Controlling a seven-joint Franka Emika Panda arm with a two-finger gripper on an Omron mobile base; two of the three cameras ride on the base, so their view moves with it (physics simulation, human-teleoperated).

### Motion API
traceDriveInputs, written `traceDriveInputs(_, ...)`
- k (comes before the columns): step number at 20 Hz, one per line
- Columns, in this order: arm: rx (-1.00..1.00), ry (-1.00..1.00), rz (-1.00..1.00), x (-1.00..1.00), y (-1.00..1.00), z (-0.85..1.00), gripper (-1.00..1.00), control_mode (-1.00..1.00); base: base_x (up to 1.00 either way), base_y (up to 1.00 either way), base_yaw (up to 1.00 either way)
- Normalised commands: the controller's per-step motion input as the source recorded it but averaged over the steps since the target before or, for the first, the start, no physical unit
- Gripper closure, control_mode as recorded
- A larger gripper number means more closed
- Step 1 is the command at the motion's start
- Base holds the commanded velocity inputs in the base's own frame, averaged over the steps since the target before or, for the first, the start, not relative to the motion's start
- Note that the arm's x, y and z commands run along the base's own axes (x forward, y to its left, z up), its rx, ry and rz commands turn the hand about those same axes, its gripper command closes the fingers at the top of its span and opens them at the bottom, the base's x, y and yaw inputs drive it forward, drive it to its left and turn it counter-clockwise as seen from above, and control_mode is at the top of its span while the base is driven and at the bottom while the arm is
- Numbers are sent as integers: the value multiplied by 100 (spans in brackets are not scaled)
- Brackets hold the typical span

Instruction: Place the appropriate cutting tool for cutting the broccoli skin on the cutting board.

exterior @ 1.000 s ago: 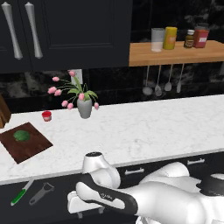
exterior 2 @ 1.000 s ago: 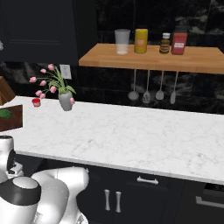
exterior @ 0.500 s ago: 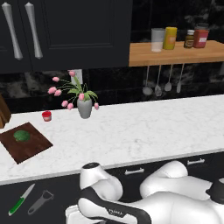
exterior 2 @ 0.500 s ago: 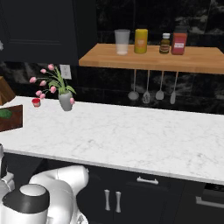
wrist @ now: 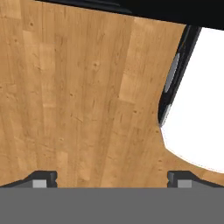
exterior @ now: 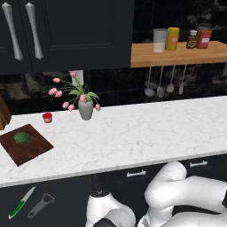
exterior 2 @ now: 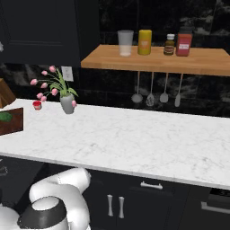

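My arm [exterior: 186, 199] is folded low with the gripper [wrist: 111, 178] pointing down, its fingers [wrist: 41, 179] spread wide and holding nothing.

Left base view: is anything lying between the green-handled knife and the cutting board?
Nothing lies between them. The knife sits below the counter beside the peeler; only the white counter edge and dark cabinet front separate it from the cutting board.

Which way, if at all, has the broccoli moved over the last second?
No. In the left base view the broccoli lies on the same spot of the cutting board, below and left of the red cup, just as before.
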Motion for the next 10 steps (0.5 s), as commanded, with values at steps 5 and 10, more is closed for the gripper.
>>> traceDriveInputs(5,0,-10,0,1,0,94,-100,-100,0,0,0)
traceDriveInputs(10,0,-1,0,20,7,100,-100,-100,0,0,0)
